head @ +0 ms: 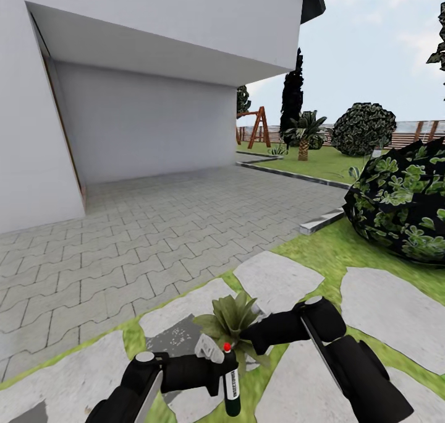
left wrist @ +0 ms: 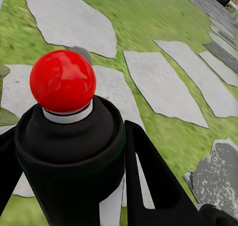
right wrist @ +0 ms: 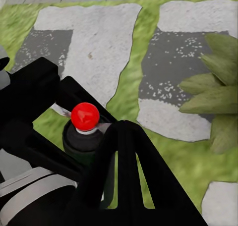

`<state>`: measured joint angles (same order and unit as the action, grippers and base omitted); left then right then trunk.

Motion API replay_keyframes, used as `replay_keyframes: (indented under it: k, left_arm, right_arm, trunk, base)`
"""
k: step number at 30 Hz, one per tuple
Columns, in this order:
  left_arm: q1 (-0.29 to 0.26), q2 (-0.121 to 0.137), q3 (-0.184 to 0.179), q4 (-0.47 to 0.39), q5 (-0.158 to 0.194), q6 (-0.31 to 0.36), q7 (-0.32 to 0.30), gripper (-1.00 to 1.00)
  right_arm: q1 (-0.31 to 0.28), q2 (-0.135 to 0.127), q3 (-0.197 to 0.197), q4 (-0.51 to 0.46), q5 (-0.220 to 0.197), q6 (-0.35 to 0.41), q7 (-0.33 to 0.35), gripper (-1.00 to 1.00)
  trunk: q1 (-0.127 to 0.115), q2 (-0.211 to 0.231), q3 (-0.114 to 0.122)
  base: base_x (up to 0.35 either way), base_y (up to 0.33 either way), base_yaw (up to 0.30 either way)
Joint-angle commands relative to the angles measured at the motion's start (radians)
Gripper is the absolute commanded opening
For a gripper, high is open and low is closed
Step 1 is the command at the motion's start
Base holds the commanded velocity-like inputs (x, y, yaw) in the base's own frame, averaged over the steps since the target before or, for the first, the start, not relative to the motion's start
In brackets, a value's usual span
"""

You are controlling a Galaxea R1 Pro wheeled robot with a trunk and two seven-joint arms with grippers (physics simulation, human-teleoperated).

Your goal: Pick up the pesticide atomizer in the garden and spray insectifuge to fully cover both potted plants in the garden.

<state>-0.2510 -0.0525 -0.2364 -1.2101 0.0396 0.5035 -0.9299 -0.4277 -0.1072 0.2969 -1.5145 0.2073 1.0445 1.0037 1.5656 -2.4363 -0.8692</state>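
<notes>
My left gripper [head: 222, 370] is shut on the pesticide atomizer [head: 230, 386], a dark green bottle with a white label, held upright with its red tip [head: 227, 347] on top. In the left wrist view the red tip [left wrist: 62, 80] crowns the bottle between the two black fingers [left wrist: 148, 176]. One potted plant [head: 232, 316], a rosette of pointed green leaves, sits just beyond the bottle; its pot is hidden. My right gripper [head: 253, 336] hovers beside the plant, shut and holding nothing. Its wrist view looks over the atomizer's tip [right wrist: 85, 116] with the plant's leaves [right wrist: 213, 82] close by.
Flat stepping stones [head: 278, 281] lie in the lawn; dark patches with whitish specks [right wrist: 173, 62] mark the stones near the plant. A big dark bush [head: 402, 206] stands to the right. Grey paving [head: 154, 237] leads to the white house [head: 123, 120]. A swing frame [head: 258, 129] and a palm [head: 304, 132] stand far off.
</notes>
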Motion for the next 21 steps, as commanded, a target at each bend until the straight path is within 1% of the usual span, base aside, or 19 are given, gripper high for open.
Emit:
replay_keyframes:
  k: [1,21]
  left_arm:
    - [-0.001,0.0,0.0,-0.001,0.004,0.008,-0.002,-1.0]
    - [-0.001,-0.009,-0.001,-0.002,0.006,0.013,0.004,-1.0]
  right_arm:
    - [-0.001,0.0,0.0,-0.001,0.011,0.003,0.01,-1.0]
    - [0.001,0.001,0.017,-0.001,0.009,0.003,0.01,-1.0]
  trunk:
    - [0.0,0.0,-0.001]
    - [0.0,0.0,-0.001]
  base:
    - [0.0,0.0,0.0]
    - [0.0,0.0,0.0]
